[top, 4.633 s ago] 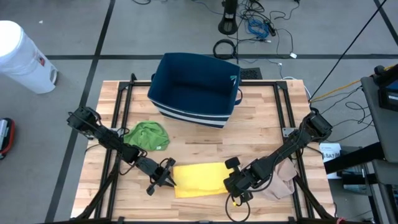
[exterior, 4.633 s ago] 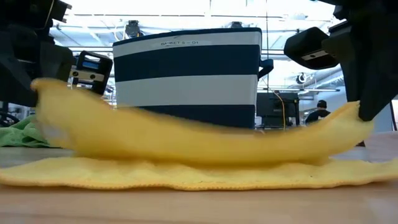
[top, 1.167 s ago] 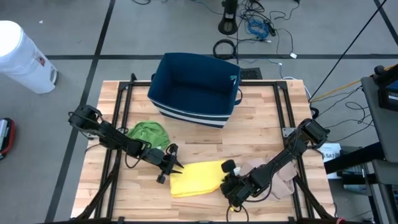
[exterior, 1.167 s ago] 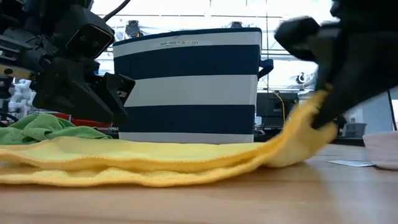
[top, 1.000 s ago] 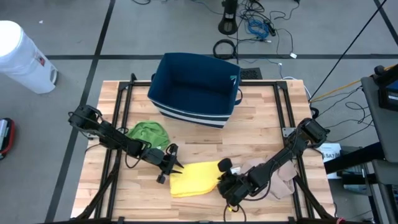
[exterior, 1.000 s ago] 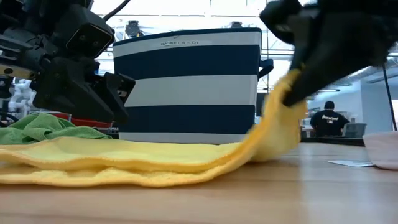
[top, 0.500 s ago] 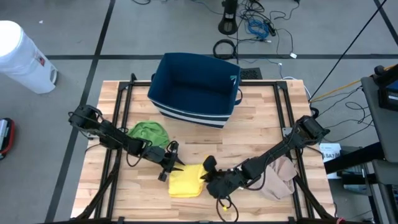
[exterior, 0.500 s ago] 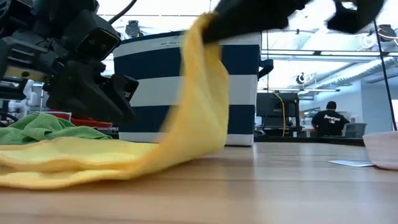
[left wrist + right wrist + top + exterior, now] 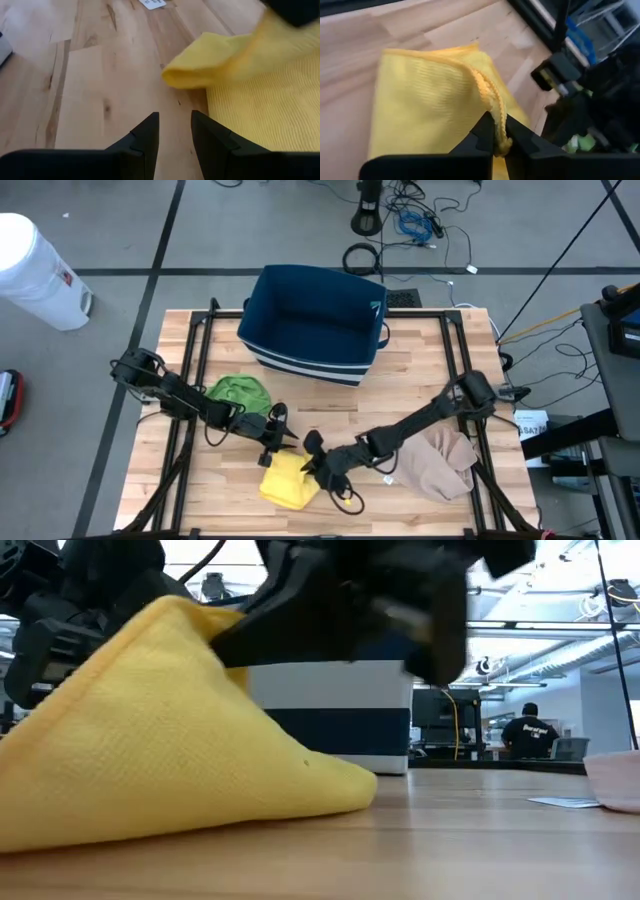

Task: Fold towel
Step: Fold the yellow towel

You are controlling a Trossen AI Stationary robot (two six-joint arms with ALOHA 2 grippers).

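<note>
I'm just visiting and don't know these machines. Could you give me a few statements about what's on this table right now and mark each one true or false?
1. The right gripper is pinching an edge of the yellow towel. True.
2. The left gripper is also clamped on the yellow towel. False: its fingers stand apart over bare wood beside the towel, holding nothing.
3. The green cloth lies inside the navy bin. False: it lies on the table in front of the bin.
4. A beige cloth lies on the table near the right arm. True.
5. The navy bin holds a towel. False: it looks empty from above.
</note>
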